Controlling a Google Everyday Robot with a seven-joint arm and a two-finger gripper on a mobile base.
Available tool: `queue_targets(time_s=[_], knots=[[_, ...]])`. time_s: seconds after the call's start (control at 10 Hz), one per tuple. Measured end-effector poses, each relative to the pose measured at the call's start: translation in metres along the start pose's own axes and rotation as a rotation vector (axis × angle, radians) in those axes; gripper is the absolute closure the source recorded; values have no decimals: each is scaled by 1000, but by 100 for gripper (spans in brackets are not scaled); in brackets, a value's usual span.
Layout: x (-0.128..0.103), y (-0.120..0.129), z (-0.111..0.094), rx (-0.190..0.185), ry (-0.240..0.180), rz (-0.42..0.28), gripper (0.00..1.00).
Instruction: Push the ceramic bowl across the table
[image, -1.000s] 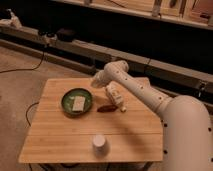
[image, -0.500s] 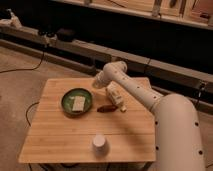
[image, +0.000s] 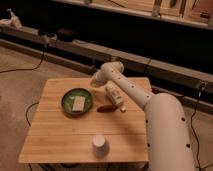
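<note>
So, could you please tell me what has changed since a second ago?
The white arm's thick lower section has shifted slightly left, further into view. The pincer stays just right of the round dark green ceramic bowl. The bowl, the small white cup and the small brown object have not moved on the light wooden table.

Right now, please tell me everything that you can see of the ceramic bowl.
The ceramic bowl is round, shallow and dark green, seemingly glazed. It sits upright on the left half of the table and holds one pale rectangular piece lying flat. A small brown object lies just beyond its right rim. The gripper is to its right, above the table, not touching it.
</note>
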Motion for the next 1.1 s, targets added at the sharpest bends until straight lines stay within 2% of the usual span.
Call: queue_targets(time_s=[0.9,1.1], knots=[[-14,-35,48,45,-92,-112,100],[-15,-41,54,54,-105,-122,100]])
